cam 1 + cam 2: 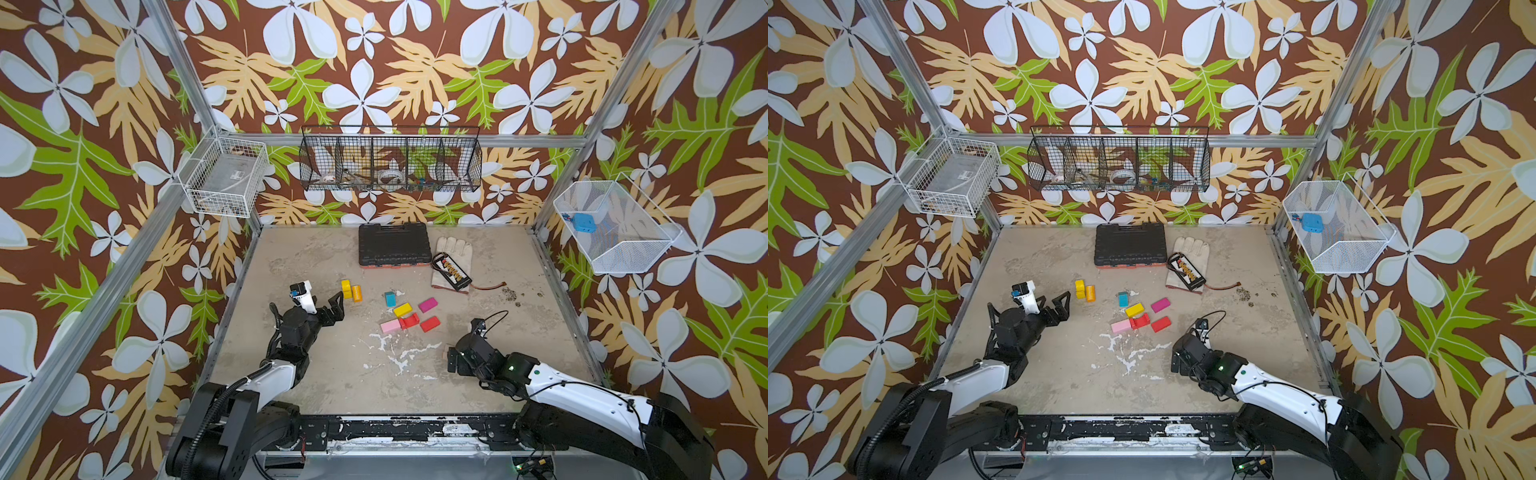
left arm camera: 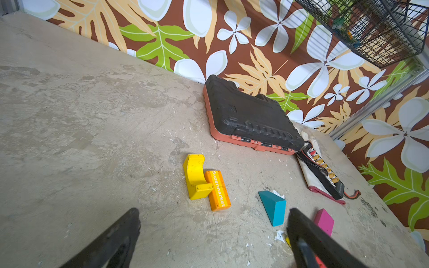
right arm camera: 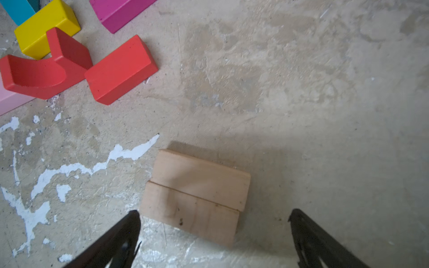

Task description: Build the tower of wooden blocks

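Note:
Coloured wooden blocks lie loose on the table in both top views: a yellow arch touching an orange block, then a teal block, yellow block, magenta block, pink block, red arch and red block. My left gripper stands open and empty just left of the yellow arch. Two tan planks lie side by side, touching. My right gripper is open over their near edge, holding nothing. The right gripper hides the planks in both top views.
A black tool case lies at the back of the table. Right of it a pale glove carries a black-and-yellow battery pack with wires. Wire baskets hang on the walls. White paint flecks mark the table's front middle.

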`<action>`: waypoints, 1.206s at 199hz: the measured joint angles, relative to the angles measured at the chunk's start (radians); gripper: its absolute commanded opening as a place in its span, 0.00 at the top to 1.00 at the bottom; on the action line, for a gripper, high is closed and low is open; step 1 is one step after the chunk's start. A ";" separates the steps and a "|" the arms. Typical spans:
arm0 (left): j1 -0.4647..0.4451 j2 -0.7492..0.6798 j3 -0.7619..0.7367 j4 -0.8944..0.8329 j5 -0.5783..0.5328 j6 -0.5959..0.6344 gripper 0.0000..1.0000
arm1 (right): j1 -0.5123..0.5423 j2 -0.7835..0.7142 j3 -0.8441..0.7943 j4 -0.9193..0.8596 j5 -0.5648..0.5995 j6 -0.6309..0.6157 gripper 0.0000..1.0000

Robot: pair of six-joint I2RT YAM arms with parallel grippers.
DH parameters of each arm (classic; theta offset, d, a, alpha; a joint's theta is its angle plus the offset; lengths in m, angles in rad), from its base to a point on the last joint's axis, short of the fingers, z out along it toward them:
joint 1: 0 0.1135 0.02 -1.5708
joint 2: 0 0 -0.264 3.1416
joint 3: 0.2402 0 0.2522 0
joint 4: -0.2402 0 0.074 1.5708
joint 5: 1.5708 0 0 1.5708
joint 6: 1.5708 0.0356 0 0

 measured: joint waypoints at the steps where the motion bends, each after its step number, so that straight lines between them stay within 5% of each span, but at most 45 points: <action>1: 0.000 0.000 0.000 0.000 0.000 0.000 0.00 | 0.000 0.000 0.000 0.001 -0.001 0.000 0.00; 106: -0.003 0.005 0.002 -0.010 0.000 0.000 0.00 | 0.029 0.156 0.034 0.071 -0.020 0.034 0.13; 240: -0.004 0.006 0.003 -0.021 0.000 0.000 0.00 | 0.063 0.266 0.073 0.057 0.066 0.082 0.17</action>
